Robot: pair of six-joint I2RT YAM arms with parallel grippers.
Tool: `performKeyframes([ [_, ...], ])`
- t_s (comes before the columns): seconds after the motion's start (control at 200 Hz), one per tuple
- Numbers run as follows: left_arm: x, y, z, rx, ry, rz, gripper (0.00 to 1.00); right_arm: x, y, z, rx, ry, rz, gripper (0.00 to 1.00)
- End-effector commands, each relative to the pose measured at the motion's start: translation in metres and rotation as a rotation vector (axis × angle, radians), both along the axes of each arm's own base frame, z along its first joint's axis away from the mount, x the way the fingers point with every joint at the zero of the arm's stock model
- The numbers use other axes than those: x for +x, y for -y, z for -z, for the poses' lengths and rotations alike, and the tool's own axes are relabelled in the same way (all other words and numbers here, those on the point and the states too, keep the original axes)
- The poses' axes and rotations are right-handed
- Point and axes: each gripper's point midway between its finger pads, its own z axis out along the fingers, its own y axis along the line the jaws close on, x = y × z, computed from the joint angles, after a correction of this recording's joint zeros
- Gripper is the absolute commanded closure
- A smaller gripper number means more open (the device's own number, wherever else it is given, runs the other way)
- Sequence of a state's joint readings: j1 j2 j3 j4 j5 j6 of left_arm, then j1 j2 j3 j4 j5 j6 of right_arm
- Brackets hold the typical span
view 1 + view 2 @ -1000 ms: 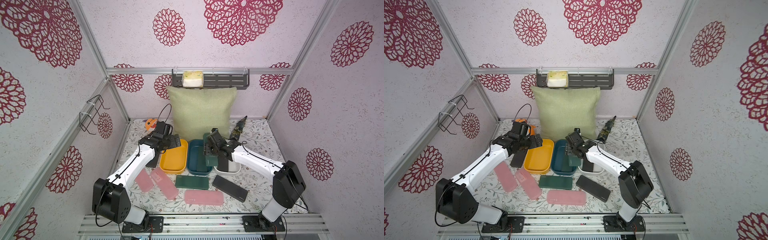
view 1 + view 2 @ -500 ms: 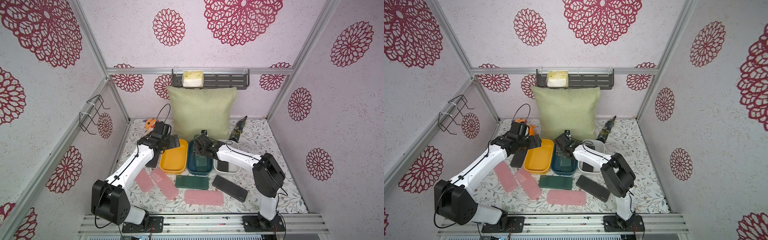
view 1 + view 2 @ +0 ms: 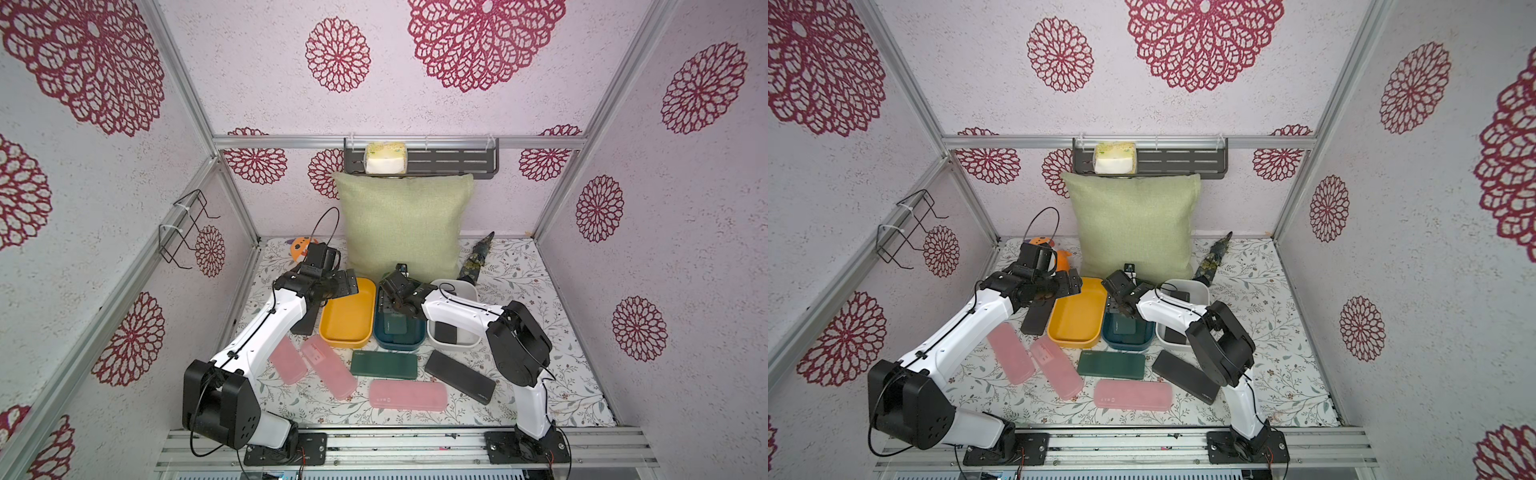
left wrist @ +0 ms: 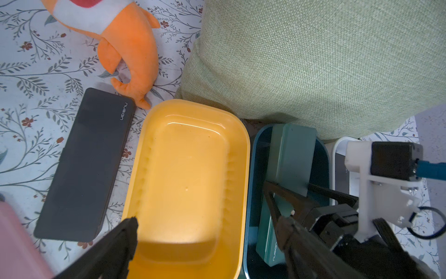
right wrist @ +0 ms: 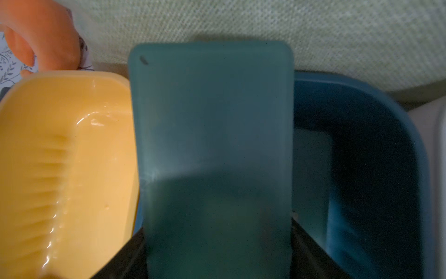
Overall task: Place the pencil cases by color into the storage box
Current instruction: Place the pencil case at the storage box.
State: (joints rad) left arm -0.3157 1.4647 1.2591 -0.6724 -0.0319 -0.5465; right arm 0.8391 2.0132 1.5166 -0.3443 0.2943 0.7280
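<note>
My right gripper [image 5: 217, 236] is shut on a dark green pencil case [image 5: 210, 125] and holds it tilted over the far end of the teal tub [image 3: 399, 344], which shows again in the left wrist view [image 4: 293, 154]. Above the yellow tub [image 3: 345, 341] my left gripper [image 4: 207, 222] is open and holds nothing. The white tub [image 3: 454, 343] holds a black case. On the table lie a green case [image 3: 383, 365], a black case [image 3: 459, 381] and three pink cases [image 3: 287, 359] [image 3: 328, 372] [image 3: 407, 395]. Another black case [image 4: 84, 164] lies beside the yellow tub.
A green pillow [image 3: 403, 224] leans on the back wall just behind the tubs. An orange plush toy [image 4: 125, 41] lies at the back left and a folded umbrella [image 3: 478, 259] at the back right. A wall shelf [image 3: 419, 160] carries a sponge.
My right arm has swung left with the green case, from between the teal and white tubs to over the teal tub's far end. The left arm has barely moved.
</note>
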Motion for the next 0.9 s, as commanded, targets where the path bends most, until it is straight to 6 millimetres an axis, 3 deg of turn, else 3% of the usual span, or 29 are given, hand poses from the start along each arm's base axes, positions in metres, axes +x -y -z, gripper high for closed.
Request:
performKeyframes([
  [0.0,-0.002,-0.002,0.008,0.005,-0.019,0.013,0.03,0.006,-0.008,-0.016,0.042,0.042,0.031,0.45],
  [0.34,-0.001,-0.003,0.010,0.008,-0.022,0.014,0.03,0.002,-0.010,0.005,0.040,0.015,0.044,0.45],
  [0.896,-0.001,-0.005,0.015,0.005,-0.032,0.017,0.03,-0.005,0.008,0.041,-0.036,-0.019,0.089,0.43],
])
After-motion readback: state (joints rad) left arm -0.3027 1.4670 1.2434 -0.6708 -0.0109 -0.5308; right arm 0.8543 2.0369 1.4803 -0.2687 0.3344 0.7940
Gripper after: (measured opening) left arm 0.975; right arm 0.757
